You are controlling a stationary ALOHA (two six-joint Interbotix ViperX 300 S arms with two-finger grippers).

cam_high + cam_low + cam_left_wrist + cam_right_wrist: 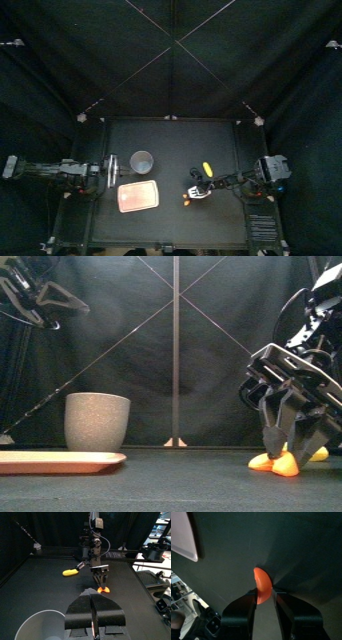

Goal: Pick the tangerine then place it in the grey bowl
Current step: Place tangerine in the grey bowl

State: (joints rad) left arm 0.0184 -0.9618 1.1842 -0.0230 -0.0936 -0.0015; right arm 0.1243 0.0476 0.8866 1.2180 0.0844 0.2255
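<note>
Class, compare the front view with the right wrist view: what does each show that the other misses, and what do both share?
Front view only: the grey speckled cup, a yellow toy behind the right claw, and the left claw raised at the left. Right wrist view only: a close-up of the tangerine held between the claw's jaws. Both: tangerine, right claw and pink tray.

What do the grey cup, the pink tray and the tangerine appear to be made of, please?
The grey cup looks like ceramic or stone-look plastic: matte, speckled wall. The pink tray is probably plastic: smooth, evenly coloured, thin rim. The tangerine seems a moulded plastic toy: smooth, faintly glossy orange.
</note>
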